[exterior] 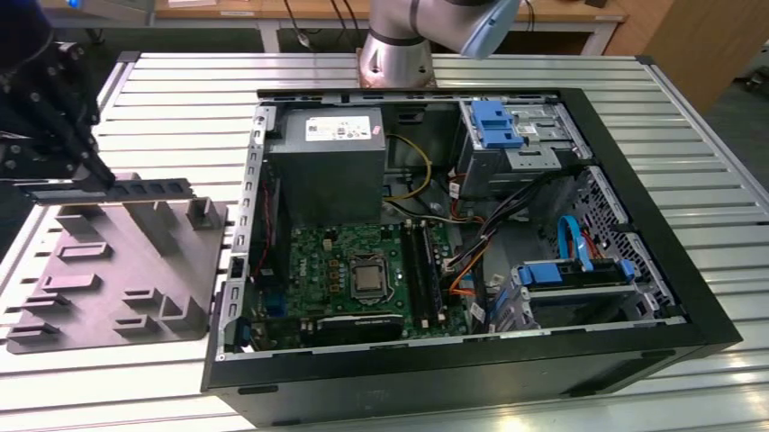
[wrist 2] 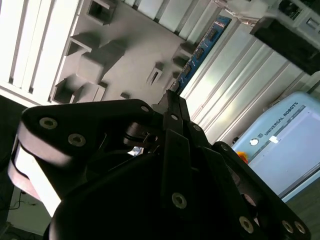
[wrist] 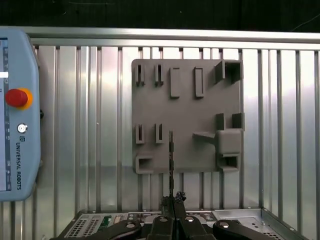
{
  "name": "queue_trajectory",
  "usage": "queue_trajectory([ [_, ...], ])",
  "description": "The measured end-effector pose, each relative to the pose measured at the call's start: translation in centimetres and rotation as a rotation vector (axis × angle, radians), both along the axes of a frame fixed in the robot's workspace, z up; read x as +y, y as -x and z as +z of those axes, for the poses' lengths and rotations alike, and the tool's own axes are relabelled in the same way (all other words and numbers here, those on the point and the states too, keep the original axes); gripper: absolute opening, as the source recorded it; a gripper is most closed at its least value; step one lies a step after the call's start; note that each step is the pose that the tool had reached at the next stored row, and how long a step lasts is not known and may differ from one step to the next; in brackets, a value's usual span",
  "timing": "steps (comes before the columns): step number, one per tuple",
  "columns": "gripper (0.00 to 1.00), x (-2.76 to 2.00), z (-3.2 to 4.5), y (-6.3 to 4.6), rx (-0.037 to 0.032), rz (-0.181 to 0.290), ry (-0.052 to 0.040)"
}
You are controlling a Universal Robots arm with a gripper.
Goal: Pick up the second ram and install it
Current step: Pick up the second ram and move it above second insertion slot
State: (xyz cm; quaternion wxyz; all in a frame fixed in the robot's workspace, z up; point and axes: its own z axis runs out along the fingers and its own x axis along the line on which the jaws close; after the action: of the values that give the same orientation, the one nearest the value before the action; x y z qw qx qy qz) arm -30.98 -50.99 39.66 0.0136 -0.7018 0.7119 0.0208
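Exterior view first, from its left: the gripper (exterior: 103, 180) hangs over the far edge of the grey tray (exterior: 121, 270), its jaws pinched narrow near the middle of the ram (exterior: 150, 188). From there the ram runs level to both sides, long, thin and dark. I cannot tell whether it is clear of the tray's posts.

In the second wrist view the ram (wrist 2: 202, 47) shows a bluish board with a row of dark chips, and the gripper's (wrist 2: 172, 97) black body hides the held middle. In the first wrist view the ram (wrist: 171, 155) is edge-on, a thin dark line running out from the closed fingertips (wrist: 169, 200) over the tray (wrist: 185, 100).

I count one ram, one tray and one open case (exterior: 649, 270), the last two on the slatted table (exterior: 180, 90). Right of the tray the case's side wall stands between the ram and the inside. Behind it are one grey supply box (exterior: 324, 171), one green board (exterior: 324, 261) and the black slot rails (exterior: 420, 265), which I cannot count. Further right is one blue ribbon cable (exterior: 571, 243). One pendant (wrist: 15, 115) lies on the table near the tray in both wrist views.
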Motion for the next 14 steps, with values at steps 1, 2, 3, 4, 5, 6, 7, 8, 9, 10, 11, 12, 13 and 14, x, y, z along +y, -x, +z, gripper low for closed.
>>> queue_trajectory([
  [1,0.11,0.00,-0.01,-0.5,0.0000,0.000,-0.0001],
  [2,0.11,0.00,-0.01,-0.9,0.0001,0.000,0.0000],
  [3,0.11,0.00,0.00,-1.4,0.0002,0.000,0.0001],
  [4,0.11,0.00,-0.01,-1.8,0.0003,0.000,0.0000],
  [5,0.11,0.00,-0.01,-2.3,0.0002,0.000,0.0000],
  [6,0.11,0.00,-0.02,-2.7,0.0003,0.000,-0.0001],
  [7,0.11,0.00,-0.03,-3.2,0.0005,0.000,-0.0001],
  [8,0.11,0.00,-0.02,-3.6,0.0007,0.000,0.0001],
  [9,0.11,0.00,-0.03,-4.1,0.0009,0.000,0.0001],
  [10,0.11,0.00,-0.04,-4.6,0.0009,0.000,-0.0001],
  [11,0.11,0.00,-0.04,-5.0,0.0010,0.000,0.0000],
  [12,0.11,0.00,-0.04,-5.4,0.0012,0.000,0.0000],
  [13,0.11,0.00,-0.04,-5.9,0.0014,0.000,0.0001],
  [14,0.11,0.00,-0.05,-6.4,0.0015,0.000,0.0000],
])
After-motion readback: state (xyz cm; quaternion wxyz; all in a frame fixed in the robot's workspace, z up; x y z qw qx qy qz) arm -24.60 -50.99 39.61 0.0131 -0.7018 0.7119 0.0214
